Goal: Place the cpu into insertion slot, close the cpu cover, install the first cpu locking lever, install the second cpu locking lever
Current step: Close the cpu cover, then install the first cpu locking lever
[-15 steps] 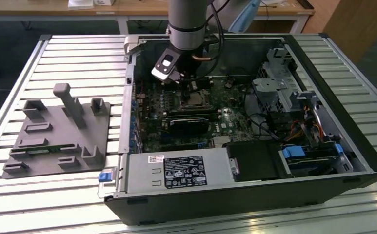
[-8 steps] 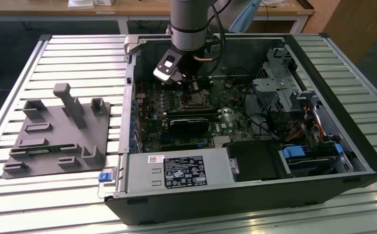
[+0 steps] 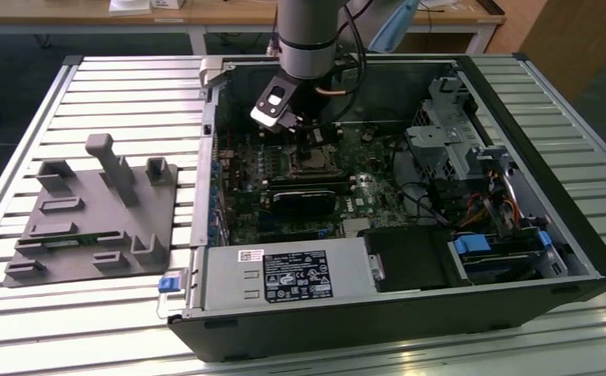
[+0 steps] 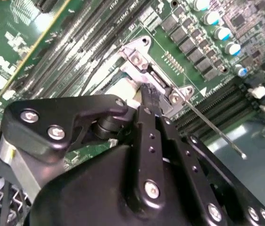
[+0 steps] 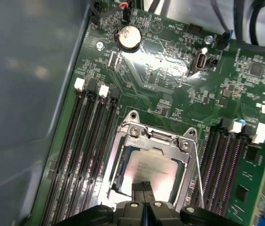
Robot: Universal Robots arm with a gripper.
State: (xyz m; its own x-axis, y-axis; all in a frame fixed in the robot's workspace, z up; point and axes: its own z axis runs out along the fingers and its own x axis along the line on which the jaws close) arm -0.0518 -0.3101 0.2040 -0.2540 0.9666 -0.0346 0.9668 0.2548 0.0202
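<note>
**A:** Where is the cpu sitting?

**B:** The cpu (image 5: 148,170) is lying flat inside the insertion slot (image 3: 309,162). Its grey top is showing through the window of the cpu cover (image 5: 156,138). The cover seems to be lying down around it, though I cannot tell whether it is fully flat.

**A:** What are the jaws doing?

**B:** The jaws are clenched together and gripping nothing. Their dark tip is sitting right at the slot's metal rim, over one edge of the cpu.

**A:** And beside the slot?

**B:** A thin locking lever (image 4: 215,130) is running along one side of the slot, with its free end sticking out past the rim. Long black memory sockets (image 5: 83,136) are flanking the slot on two sides. A coin battery (image 5: 128,37) is sitting further off on the green board.

**A:** Further out?

**B:** The arm (image 3: 305,31) is reaching down over the slot into the open computer case (image 3: 553,196). The case is resting on the slatted desk (image 3: 30,102). A grey fixture (image 3: 93,211) is lying well apart from the slot, outside the case, on the exterior view's left.
</note>
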